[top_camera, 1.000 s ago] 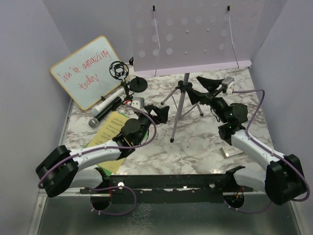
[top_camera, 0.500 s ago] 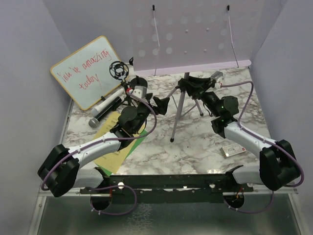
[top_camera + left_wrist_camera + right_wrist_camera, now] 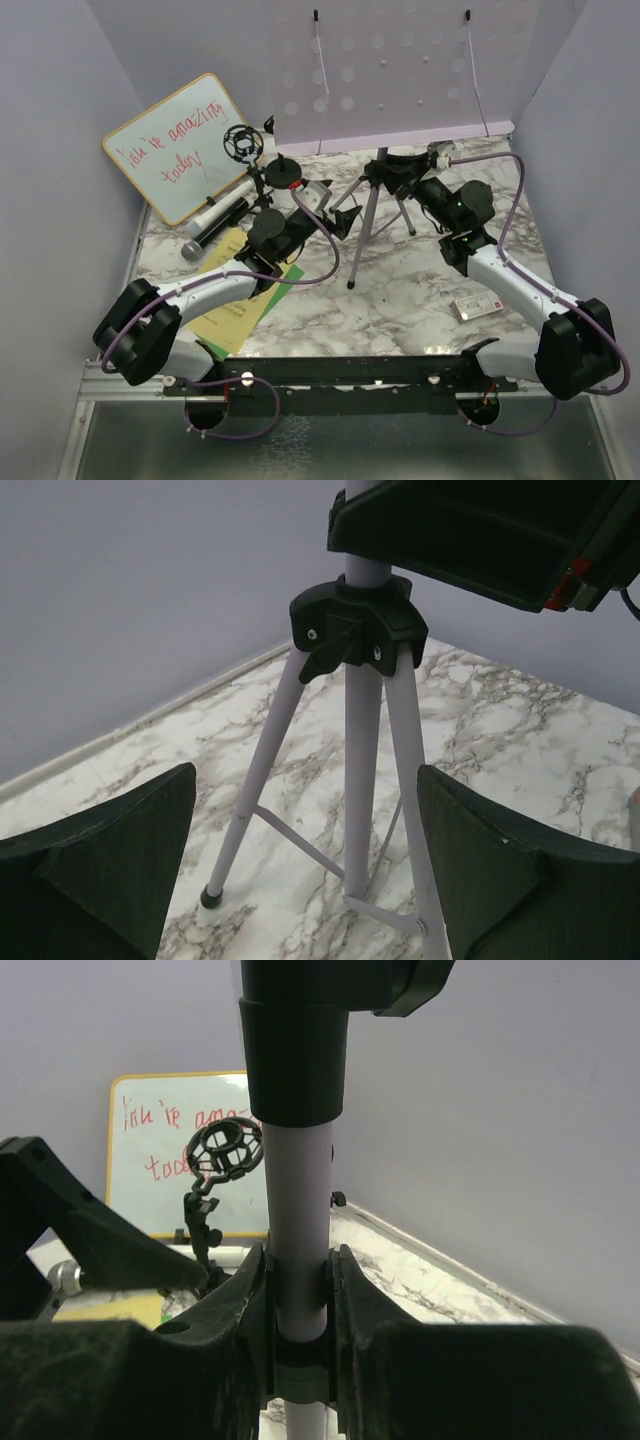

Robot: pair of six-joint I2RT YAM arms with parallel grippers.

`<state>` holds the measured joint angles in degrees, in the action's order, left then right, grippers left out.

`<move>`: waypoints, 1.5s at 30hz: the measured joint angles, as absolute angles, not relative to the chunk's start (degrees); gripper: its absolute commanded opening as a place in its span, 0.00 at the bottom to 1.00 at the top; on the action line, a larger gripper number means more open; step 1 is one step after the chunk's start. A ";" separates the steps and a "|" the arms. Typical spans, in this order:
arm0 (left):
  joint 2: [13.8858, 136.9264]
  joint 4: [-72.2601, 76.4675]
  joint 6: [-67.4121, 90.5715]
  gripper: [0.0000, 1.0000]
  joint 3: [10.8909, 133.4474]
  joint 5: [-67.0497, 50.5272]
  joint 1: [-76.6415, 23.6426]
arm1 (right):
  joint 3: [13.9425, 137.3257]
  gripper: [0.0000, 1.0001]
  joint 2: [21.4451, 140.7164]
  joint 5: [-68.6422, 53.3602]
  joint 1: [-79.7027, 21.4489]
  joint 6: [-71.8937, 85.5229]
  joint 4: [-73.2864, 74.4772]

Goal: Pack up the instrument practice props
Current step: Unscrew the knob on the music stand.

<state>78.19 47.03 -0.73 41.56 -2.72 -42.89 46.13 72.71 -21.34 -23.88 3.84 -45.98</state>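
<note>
The lilac perforated music rack (image 3: 390, 70) stands at the back on a pale pole (image 3: 366, 235) with tripod legs. My right gripper (image 3: 385, 168) is shut on that pole (image 3: 300, 1190) just below a black collar, one finger on each side. My left gripper (image 3: 345, 215) is open and close to the legs, its fingers still short of the pole (image 3: 362, 740). Two microphones (image 3: 215, 228) lie at the left, beside the ring-mount mic tripod (image 3: 243, 145) and the round-base holder (image 3: 284, 172). Yellow sheets (image 3: 228, 290) and a green one (image 3: 285, 275) lie under my left arm.
A wood-framed whiteboard (image 3: 175, 145) with red writing leans in the back left corner. A small flat white device (image 3: 478, 305) lies on the marble table near my right arm. Walls close in on three sides.
My right gripper has swung left to the stand's pole and shut on it. My left gripper has moved right, up to the stand's legs, still open.
</note>
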 measured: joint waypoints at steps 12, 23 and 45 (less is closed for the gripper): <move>84.36 55.40 -10.00 0.68 43.97 -17.10 -39.16 | 46.87 0.01 71.90 -28.21 -20.91 5.04 -43.90; 88.95 61.01 -10.66 0.43 49.69 -24.80 -38.00 | 46.87 0.01 71.50 -28.40 -20.86 4.45 -43.29; 90.85 63.16 -3.55 0.05 50.24 -29.47 -34.22 | 51.81 0.01 78.78 -36.62 -20.49 6.72 -46.30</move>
<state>90.85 63.16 -3.55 50.24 -29.47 -34.22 51.81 78.78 -36.62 -20.49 6.72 -46.30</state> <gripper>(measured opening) 0.209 0.247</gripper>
